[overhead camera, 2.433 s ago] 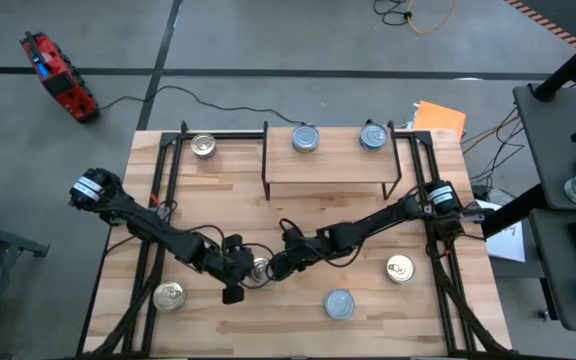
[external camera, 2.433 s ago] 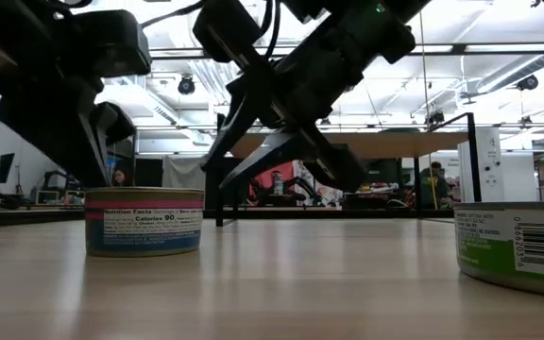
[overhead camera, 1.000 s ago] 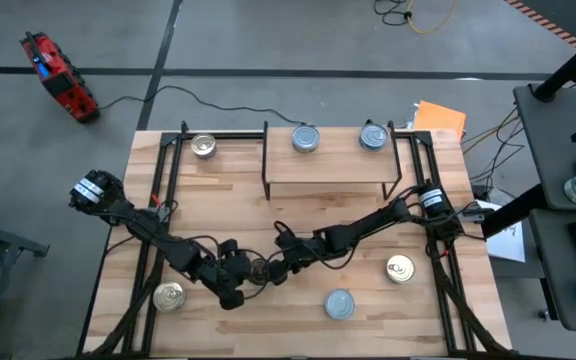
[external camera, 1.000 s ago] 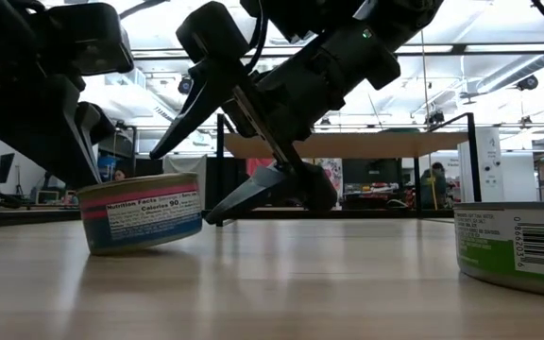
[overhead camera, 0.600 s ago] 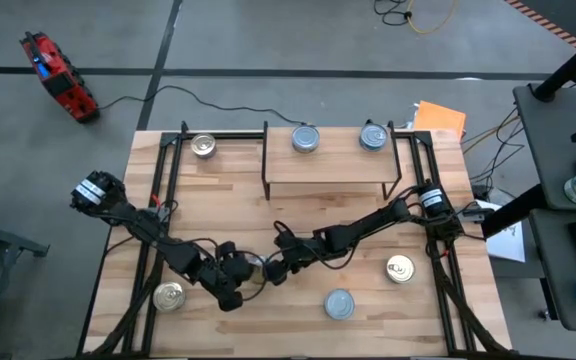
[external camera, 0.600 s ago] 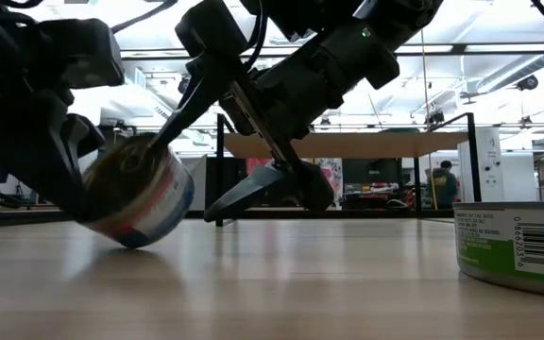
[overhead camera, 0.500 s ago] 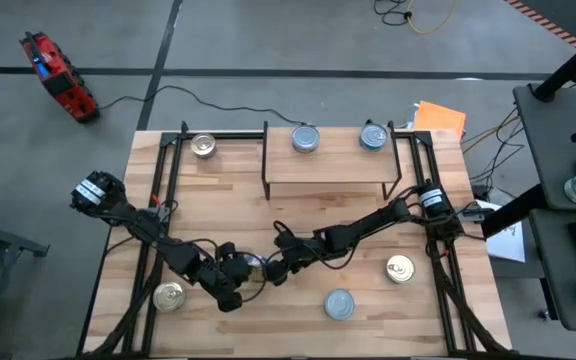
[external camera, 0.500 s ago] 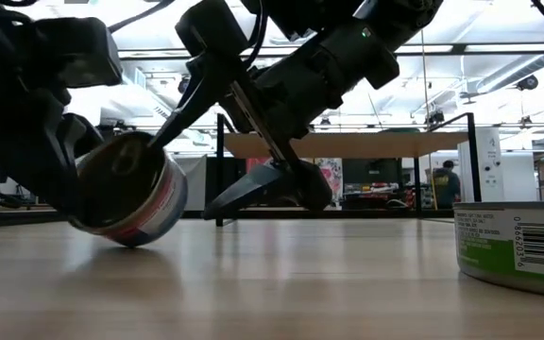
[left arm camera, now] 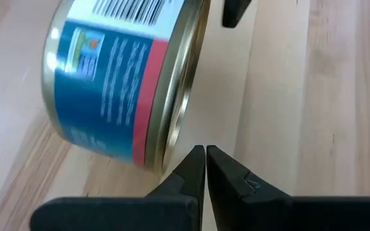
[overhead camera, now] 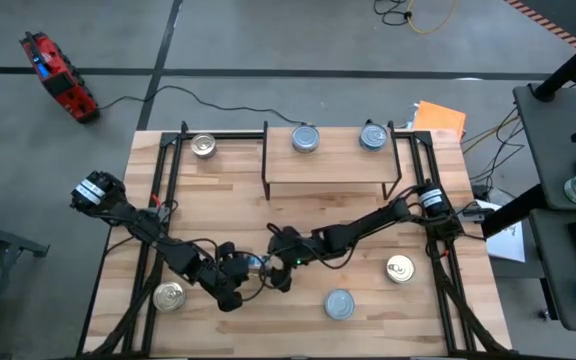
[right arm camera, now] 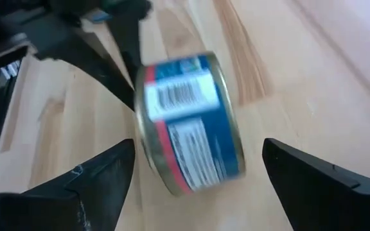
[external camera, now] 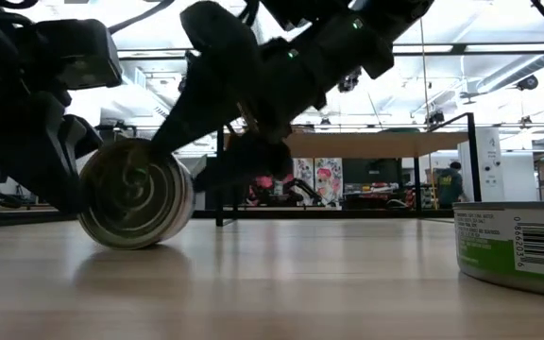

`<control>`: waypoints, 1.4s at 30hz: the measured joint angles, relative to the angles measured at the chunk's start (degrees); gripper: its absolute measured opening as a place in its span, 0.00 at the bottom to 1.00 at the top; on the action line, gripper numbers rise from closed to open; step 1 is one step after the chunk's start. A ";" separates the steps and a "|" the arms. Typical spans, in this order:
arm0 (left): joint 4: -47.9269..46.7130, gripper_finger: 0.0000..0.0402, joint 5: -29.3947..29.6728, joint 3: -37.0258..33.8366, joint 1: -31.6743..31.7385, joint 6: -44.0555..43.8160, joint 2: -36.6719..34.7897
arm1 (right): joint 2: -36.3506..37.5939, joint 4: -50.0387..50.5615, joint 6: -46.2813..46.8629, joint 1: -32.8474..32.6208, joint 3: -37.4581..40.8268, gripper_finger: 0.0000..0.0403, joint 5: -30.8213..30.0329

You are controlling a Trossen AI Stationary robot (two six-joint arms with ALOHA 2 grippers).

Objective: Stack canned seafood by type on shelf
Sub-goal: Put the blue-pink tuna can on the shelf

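One canned seafood tin (overhead camera: 255,264), with a blue and pink label, is tipped onto its side wall mid-table; a gold end (external camera: 135,194) faces the near edge. My left gripper (left arm camera: 204,153) is shut, its tips right at that tin's end rim. My right gripper (right arm camera: 198,144) is open, one finger on either side of the tin, apart from it. Two blue-topped tins (overhead camera: 306,139) (overhead camera: 372,136) stand on the shelf (overhead camera: 330,168) at the far edge. My left gripper has its shut fingertips (left arm camera: 196,157) beside the rim of the tin's gold end (left arm camera: 180,138), slanting down from the table's left. Whether they touch the rim I cannot tell. The tin rests on its side wall on the table.
Silver-topped tins stand at the far left (overhead camera: 203,146), near left (overhead camera: 169,296) and right (overhead camera: 400,268). A blue-topped tin (overhead camera: 339,304) stands near the front edge. A green-labelled tin (external camera: 516,247) fills the low view's right.
The labelled tin has tipped from a slight tilt onto its side wall, so that one gold end now faces the near edge. My right gripper has rolled about its own axis, and its open fingers now stand around the tin.
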State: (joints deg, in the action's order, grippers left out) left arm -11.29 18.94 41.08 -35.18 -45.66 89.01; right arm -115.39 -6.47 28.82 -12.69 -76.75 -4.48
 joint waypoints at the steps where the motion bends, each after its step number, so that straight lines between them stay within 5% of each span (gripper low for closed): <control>1: 0.12 0.00 0.00 -0.02 0.00 -0.07 0.00 | 0.00 0.05 -1.32 0.07 -0.38 0.83 -0.07; 10: 0.22 0.00 0.05 -0.02 0.02 -0.10 -0.09 | -0.68 0.28 -2.59 0.16 -1.38 0.74 1.07; 18: 0.22 0.00 0.09 -0.02 0.02 -0.08 -0.11 | -0.71 0.36 -1.61 0.24 -1.38 0.48 1.94; 21: 0.24 0.00 0.11 -0.02 0.02 -0.10 -0.13 | 1.04 2.67 -1.25 0.37 -1.33 0.47 1.96; 30: 0.79 0.00 0.09 0.26 0.02 -0.12 -0.17 | 18.55 26.85 1.62 2.57 -1.31 0.47 1.66; 34: 0.70 0.00 0.19 0.26 0.02 -0.06 -0.17 | 28.76 37.13 4.99 6.49 -1.26 0.47 -3.27; 42: 1.12 0.00 3.25 0.26 0.04 0.10 -0.17 | 38.77 39.18 24.54 19.76 0.51 0.47 -3.82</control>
State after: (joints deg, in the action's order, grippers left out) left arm -10.17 22.19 41.34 -35.14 -45.56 88.84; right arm -76.63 32.71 53.36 7.07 -76.24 -8.30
